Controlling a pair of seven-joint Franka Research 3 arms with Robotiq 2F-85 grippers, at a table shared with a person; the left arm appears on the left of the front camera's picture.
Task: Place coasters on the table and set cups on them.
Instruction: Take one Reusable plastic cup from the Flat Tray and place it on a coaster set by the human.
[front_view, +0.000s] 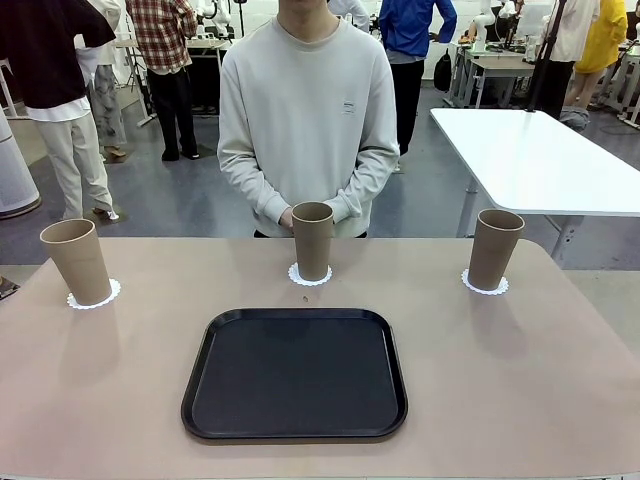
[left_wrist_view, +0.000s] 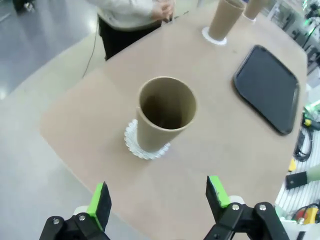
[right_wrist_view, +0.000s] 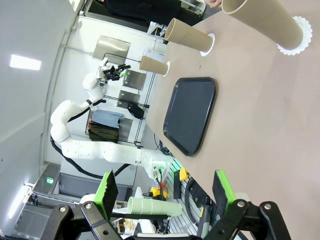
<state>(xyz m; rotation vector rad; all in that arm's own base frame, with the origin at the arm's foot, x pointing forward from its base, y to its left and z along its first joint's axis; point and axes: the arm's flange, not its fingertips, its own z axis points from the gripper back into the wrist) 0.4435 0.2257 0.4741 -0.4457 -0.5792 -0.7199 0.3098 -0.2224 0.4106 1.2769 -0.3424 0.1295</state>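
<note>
Three tall beige-brown cups stand upright on the tan table (front_view: 520, 380), each on a white lacy coaster: the left cup (front_view: 77, 261) on its coaster (front_view: 93, 296), the middle cup (front_view: 312, 240) on its coaster (front_view: 310, 275), and the right cup (front_view: 494, 248) on its coaster (front_view: 485, 285). In the left wrist view the left gripper (left_wrist_view: 159, 199) is open above and short of the left cup (left_wrist_view: 164, 114) and its coaster (left_wrist_view: 134, 145). In the right wrist view the right gripper (right_wrist_view: 165, 186) is open, well back from the right cup (right_wrist_view: 262, 20) and its coaster (right_wrist_view: 296, 36).
A black rounded-square tray (front_view: 295, 374) lies at the table's middle front. A person in a grey sweatshirt (front_view: 308, 120) stands at the far edge, hands clasped behind the middle cup. A white table (front_view: 530, 155) stands at the back right.
</note>
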